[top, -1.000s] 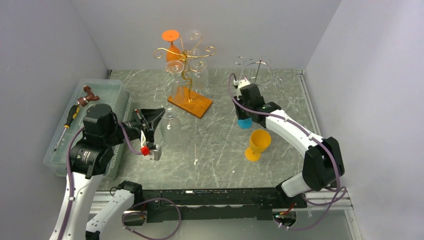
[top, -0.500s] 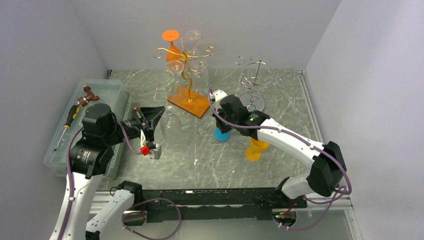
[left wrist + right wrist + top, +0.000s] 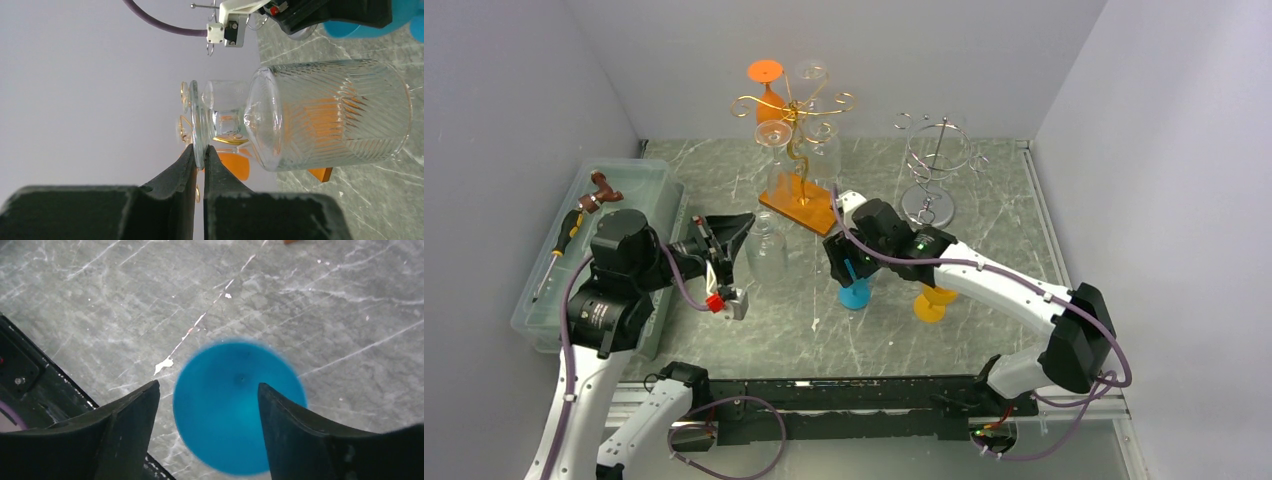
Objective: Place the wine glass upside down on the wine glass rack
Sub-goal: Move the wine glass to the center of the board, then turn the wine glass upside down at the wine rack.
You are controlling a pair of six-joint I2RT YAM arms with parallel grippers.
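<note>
Top external: marbled tabletop [image 3: 994,215], white walls [image 3: 904,50]; left hand [image 3: 200,152] pinches glass [image 3: 330,117], right hand [image 3: 207,386] spread.

I see glass [image 3: 766,250] just front-left of rack [image 3: 802,205]; cup [image 3: 855,292] before rack, 2nd cup [image 3: 934,305] front-right; wire stand [image 3: 932,165] right of rack; bin [image 3: 629,190] far left.
</note>
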